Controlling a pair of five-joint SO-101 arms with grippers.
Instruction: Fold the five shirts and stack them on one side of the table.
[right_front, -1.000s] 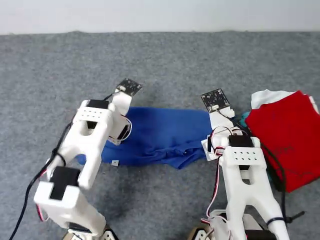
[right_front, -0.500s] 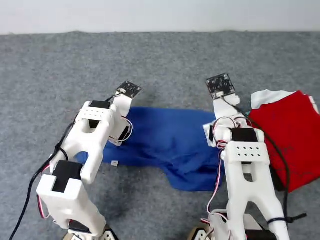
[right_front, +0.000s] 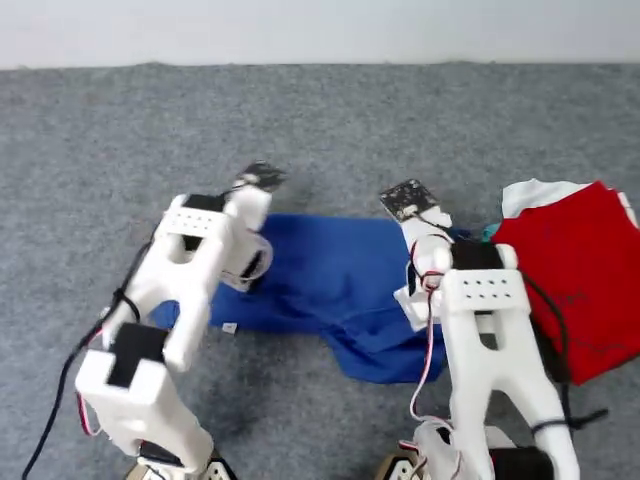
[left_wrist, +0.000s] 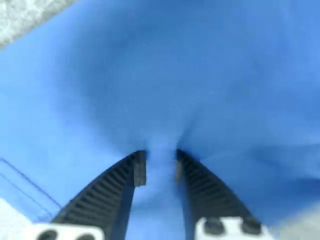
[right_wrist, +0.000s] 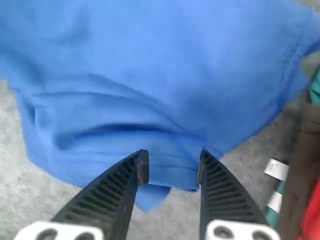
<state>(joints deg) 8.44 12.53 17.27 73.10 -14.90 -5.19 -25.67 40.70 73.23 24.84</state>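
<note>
Since the blue shirt (right_front: 330, 285), crumpled on the grey surface (right_front: 400, 130), looks light and limp, I would grip its hem corners; my left gripper (left_wrist: 160, 167) is part open at the cloth, my right gripper (right_wrist: 171, 167) hangs spread over its edge.

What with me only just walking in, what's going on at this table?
Two robot arms are working on a blue shirt spread across the grey table. The left hand is part open at its fabric. The right hand is open, straddling the shirt's hem. The shirt is rumpled, not yet folded. A red shirt tops a small pile at the table's right side, with white and teal cloth peeking out beneath.
</note>
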